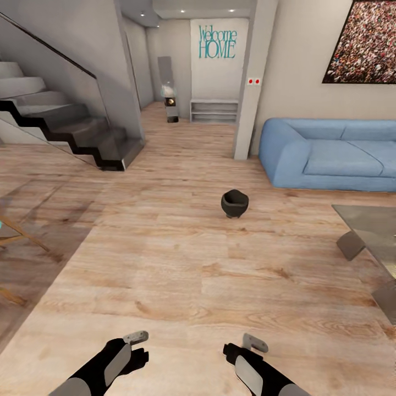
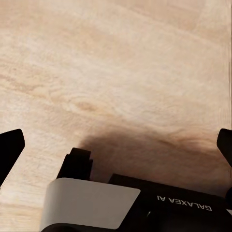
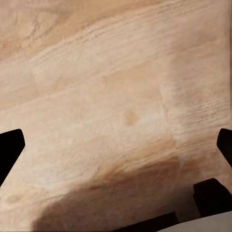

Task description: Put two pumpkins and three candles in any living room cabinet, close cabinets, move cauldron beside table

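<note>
The cauldron (image 1: 235, 203) stands upright on the wood plank floor (image 1: 165, 264), out in the open, well ahead of both arms and apart from them. The coffee table (image 1: 379, 242) sits to its right, near but not touching; the blue sofa (image 1: 330, 154) lies beyond. The left gripper (image 2: 116, 145) hangs low over bare planks, fingertips spread wide with nothing between them. The right gripper (image 3: 116, 145) hangs likewise, fingers parted and empty, over bare floor. The cauldron lies closer to the right arm's line than the left's. A staircase (image 1: 66, 126) rises at far left.
</note>
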Tool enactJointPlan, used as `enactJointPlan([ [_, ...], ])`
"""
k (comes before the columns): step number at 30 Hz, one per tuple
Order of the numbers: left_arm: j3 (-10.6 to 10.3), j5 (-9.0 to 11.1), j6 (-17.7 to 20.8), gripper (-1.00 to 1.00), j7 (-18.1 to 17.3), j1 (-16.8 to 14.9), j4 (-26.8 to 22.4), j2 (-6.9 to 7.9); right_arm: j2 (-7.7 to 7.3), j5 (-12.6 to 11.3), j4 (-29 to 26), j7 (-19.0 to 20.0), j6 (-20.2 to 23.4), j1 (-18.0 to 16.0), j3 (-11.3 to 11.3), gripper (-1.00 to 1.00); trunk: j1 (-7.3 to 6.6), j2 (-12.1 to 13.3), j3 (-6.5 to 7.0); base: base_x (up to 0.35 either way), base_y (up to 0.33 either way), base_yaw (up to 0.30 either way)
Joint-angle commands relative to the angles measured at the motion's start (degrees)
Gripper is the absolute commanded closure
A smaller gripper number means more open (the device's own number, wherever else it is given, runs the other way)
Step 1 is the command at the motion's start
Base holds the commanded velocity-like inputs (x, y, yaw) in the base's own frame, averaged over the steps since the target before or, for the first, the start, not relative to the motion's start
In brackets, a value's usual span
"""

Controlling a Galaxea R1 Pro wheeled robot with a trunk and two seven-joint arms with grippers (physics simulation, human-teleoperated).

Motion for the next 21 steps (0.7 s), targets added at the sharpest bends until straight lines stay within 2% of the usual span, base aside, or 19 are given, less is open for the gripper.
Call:
enactJointPlan([
  [1, -0.5, 0.6, 0.2, -1.00, 0.5, 0.0, -0.2, 0.07, -0.02, -0.2, -0.1, -0.4, 0.3, -0.1, 0.4, -1.00, 0.03, 0.0, -0.05, 0.322, 0.000, -0.270],
  [12, -0.5, 0.6, 0.2, -1.00, 0.5, 0.0, -0.1, 0.05, -0.06, -0.2, -0.1, 0.7, 0.3, -0.1, 0.4, -1.00, 0.03, 0.0, -0.05, 0.322, -0.091, -0.279],
  [21, -0.5, 0.6, 0.2, -1.00, 0.5, 0.0, 0.0, 0.11, 0.02, -0.1, -0.1, 0.9, 0.8, -0.1, 0.5, -1.00, 0.03, 0.0, -0.05, 0.322, -0.015, -0.257],
])
